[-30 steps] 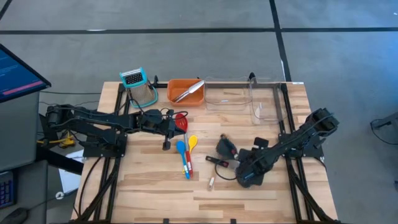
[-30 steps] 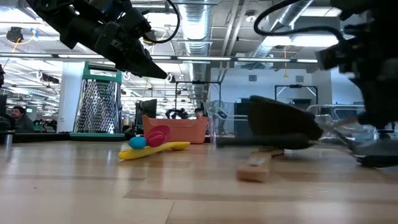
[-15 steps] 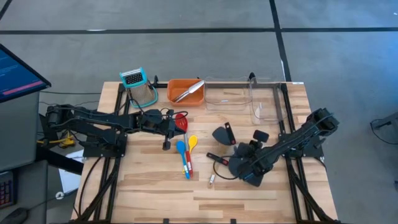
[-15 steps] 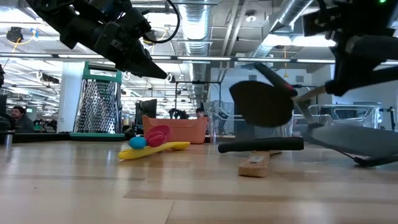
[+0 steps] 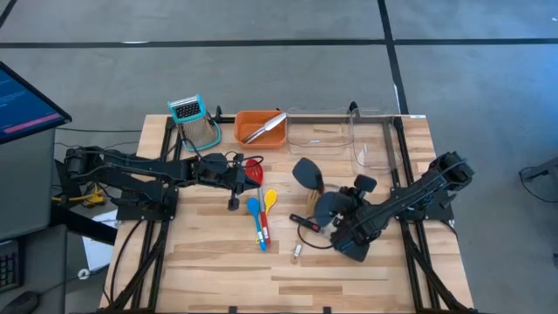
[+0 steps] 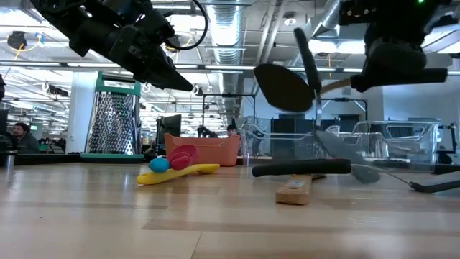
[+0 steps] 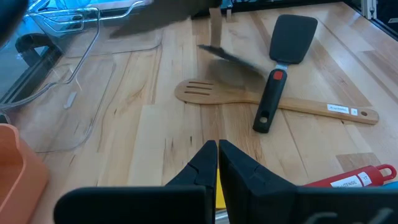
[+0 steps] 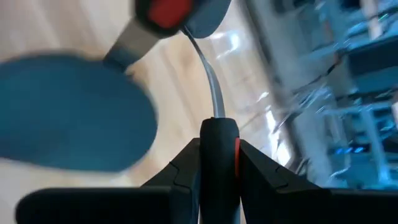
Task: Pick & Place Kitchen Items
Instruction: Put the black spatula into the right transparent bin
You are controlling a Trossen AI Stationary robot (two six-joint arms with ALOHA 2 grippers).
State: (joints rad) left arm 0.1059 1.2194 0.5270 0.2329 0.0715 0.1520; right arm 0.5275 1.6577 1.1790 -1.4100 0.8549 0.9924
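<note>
- High view: the right gripper [image 5: 347,228] holds a black spatula [image 5: 306,173] lifted above the table [image 5: 218,262], near the clear bin [image 5: 336,139]. The left gripper [image 5: 247,174] hangs closed beside the red spoon [image 5: 255,166].
- Low view: the spatula is in the air, blade tilted; a second black spatula [image 6: 302,168] and a wooden spatula [image 6: 295,191] lie below.
- Left wrist view: its fingers [image 7: 205,163] are pressed together, holding nothing.
- Right wrist view: the fingers [image 8: 186,163] clamp the black handle.

- Near half of table [image 5: 218,275]: bare wood, open to passage.
- Centre: spoons [image 5: 260,214], black spatula [image 7: 278,74] across wooden spatula [image 7: 261,99] obstruct.
- Far edge: grater [image 5: 195,120], orange tray [image 5: 248,122], clear bins [image 5: 344,139] block.
</note>
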